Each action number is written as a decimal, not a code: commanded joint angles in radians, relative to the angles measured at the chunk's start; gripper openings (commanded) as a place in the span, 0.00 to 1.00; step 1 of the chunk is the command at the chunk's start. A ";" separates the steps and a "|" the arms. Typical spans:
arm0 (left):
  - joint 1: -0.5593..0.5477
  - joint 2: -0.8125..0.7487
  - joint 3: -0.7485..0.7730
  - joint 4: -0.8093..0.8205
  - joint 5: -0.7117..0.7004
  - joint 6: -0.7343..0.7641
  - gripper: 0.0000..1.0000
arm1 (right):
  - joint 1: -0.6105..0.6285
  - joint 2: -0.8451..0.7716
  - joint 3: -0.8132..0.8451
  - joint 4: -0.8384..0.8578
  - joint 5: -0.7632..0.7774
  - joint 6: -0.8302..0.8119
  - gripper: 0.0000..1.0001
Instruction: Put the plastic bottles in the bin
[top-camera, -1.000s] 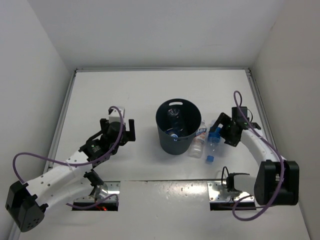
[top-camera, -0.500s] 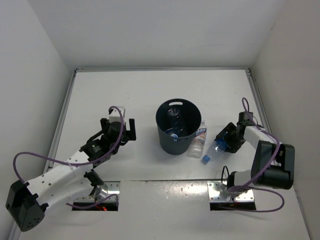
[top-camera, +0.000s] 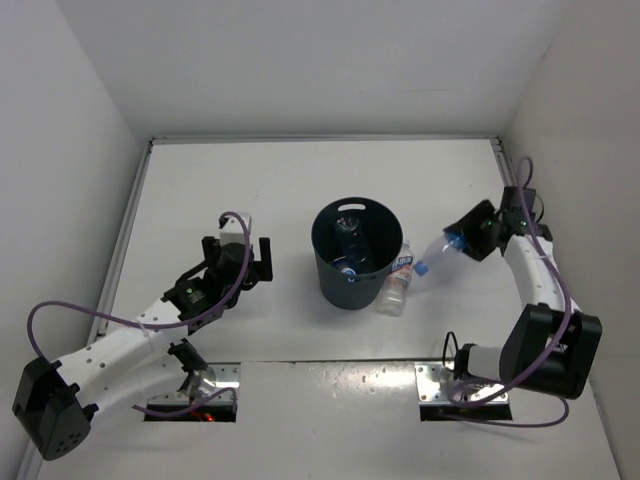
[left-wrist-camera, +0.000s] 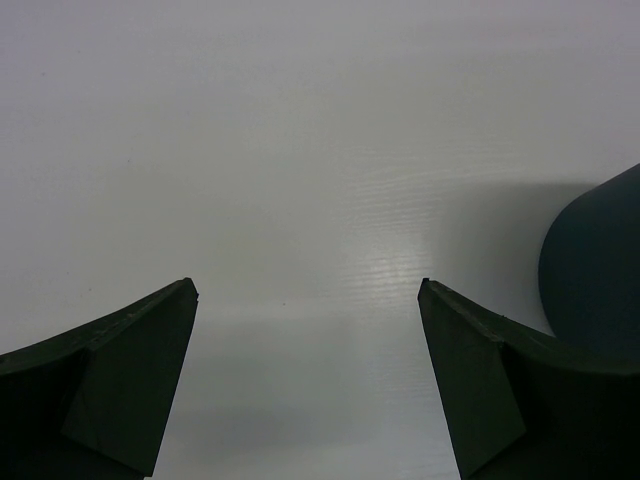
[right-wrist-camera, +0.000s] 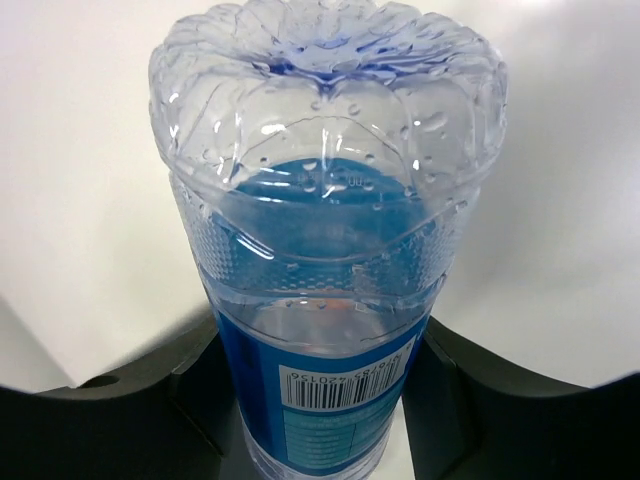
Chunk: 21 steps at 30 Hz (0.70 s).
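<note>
My right gripper (right-wrist-camera: 318, 345) is clamped on one of the plastic bottles. I'll call it the held bottle (right-wrist-camera: 330, 250). There's a finger on each side of its blue label, and the wrist cam looks straight at the scalloped base. From overhead, that gripper sits near the right edge of the counter (top-camera: 250, 180), roughly halfway back. The held bottle is tilted, with its blue cap (top-camera: 421, 268) pointing down and left toward the bin (top-camera: 345, 290). I can't tell if the cap is touching anything.

My left gripper (left-wrist-camera: 307, 290) is spread wide with nothing between the fingers, just bare white counter under it. The bin's dark curved wall pokes into the right side of that wrist view. Overhead, this gripper is left of the bin and apart from it, between the bin and the left edge.

The bin stands upright around the middle of the counter, a bit closer to the near edge than the far one. I can see two bottles inside: a far bottle (top-camera: 348, 228) up against the back wall, and a near bottle (top-camera: 348, 268) lower down toward the front. The loose bottle (top-camera: 398, 278) lies on its side on the counter, just beside the bin's right wall. Its white-and-blue label faces up, and it sits between the bin and the held bottle.
</note>
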 joint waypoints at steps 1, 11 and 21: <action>-0.008 -0.001 -0.003 0.033 -0.010 -0.004 0.99 | 0.004 -0.086 0.154 0.016 0.030 0.080 0.39; -0.008 -0.001 -0.012 0.033 -0.010 -0.004 0.99 | 0.123 -0.237 0.462 0.030 0.247 0.071 0.34; -0.017 0.017 -0.012 0.042 -0.001 -0.004 0.99 | 0.787 -0.163 0.623 0.177 0.634 -0.281 0.37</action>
